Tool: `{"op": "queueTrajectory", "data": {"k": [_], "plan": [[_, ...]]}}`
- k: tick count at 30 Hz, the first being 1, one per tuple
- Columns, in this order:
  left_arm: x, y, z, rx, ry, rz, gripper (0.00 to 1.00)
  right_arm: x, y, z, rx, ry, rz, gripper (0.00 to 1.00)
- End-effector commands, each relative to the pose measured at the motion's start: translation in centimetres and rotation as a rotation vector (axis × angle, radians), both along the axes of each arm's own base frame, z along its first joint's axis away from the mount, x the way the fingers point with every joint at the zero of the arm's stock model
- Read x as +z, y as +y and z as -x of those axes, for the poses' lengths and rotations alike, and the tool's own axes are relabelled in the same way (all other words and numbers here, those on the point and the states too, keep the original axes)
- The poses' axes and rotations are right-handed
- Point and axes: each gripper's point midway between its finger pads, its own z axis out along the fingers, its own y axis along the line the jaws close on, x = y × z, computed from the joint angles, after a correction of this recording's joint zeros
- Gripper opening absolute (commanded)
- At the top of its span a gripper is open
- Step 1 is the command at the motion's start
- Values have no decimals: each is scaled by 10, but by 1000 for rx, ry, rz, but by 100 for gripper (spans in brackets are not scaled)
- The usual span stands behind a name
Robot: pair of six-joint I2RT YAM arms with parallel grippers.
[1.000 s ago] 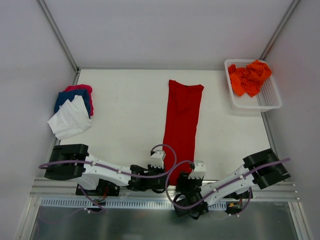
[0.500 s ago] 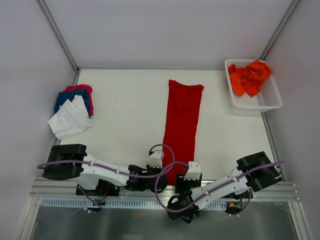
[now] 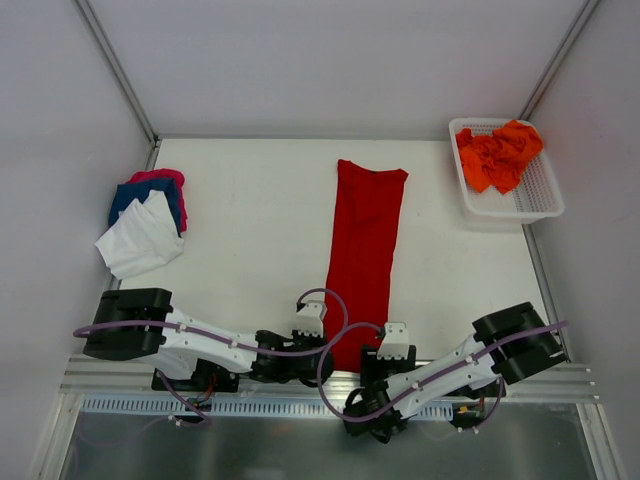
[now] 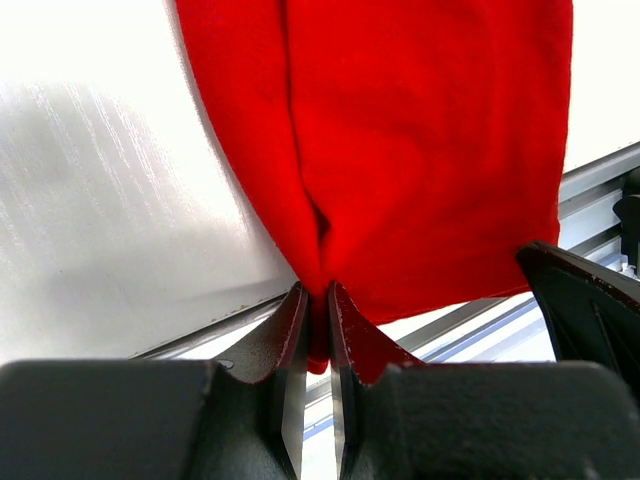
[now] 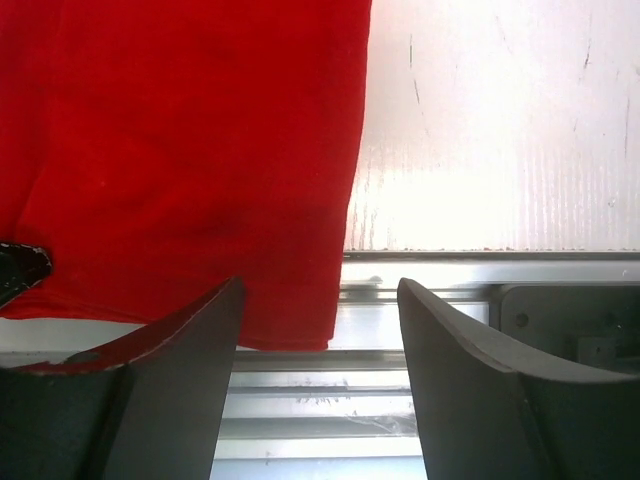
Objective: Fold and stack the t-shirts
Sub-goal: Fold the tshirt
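Red t-shirt [image 3: 365, 240] near hem seemingly hidden behind arms [image 3: 220, 345].

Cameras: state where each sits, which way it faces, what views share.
Top external: above and behind, looking down on white table, deep red cloth t-shirt, left arm, right arm.
Left wrist: faces the t-shirt's near hem; left gripper shut on it.
Right wrist: faces the hem's right corner; right gripper open.
Shared: the red t-shirt's near hem.

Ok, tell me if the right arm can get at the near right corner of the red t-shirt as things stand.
Probably yes. The right gripper hangs open right at that corner of the red t-shirt, nothing between them. The left gripper pinches the other corner, out of its way.
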Motion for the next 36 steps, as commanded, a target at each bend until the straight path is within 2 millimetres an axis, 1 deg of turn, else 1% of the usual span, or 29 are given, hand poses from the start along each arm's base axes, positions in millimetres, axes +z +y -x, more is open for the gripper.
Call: {"op": "queueTrajectory", "data": {"k": [1, 5, 7, 9, 10, 16, 22, 24, 30, 31, 34, 35, 36], "plan": [[-25, 34, 26, -89, 66, -152, 4, 6, 2, 1, -158, 0, -125, 67], [-24, 30, 27, -100, 69, -152, 4, 0, 5, 0, -157, 12, -158, 67], [-24, 30, 28, -99, 74, -151, 4, -6, 1, -1, -159, 20, -171, 67], [-26, 32, 28, -91, 82, -152, 4, -12, 2, 0, -162, 40, -204, 67], [-26, 33, 28, -91, 81, -155, 4, -15, -2, -2, -162, 37, -202, 67], [-25, 33, 28, -88, 81, -147, 3, -14, 4, -2, -153, 34, -201, 66], [-25, 35, 28, -82, 84, -144, 3, -22, 3, -5, -149, 51, -229, 61], [-25, 36, 28, -80, 87, -144, 3, -26, 3, -6, -151, 57, -234, 58], [-27, 37, 29, -76, 95, -145, 3, -28, 5, -6, -140, 69, -224, 48], [-27, 37, 29, -75, 96, -148, 3, -28, 5, -6, -139, 69, -225, 44], [-28, 39, 29, -74, 96, -152, 2, -29, 5, -6, -141, 74, -229, 36], [-28, 39, 29, -74, 99, -149, 2, -29, 6, -6, -139, 77, -228, 31], [-29, 39, 29, -72, 100, -150, 2, -29, 6, -6, -139, 76, -225, 29]]}}
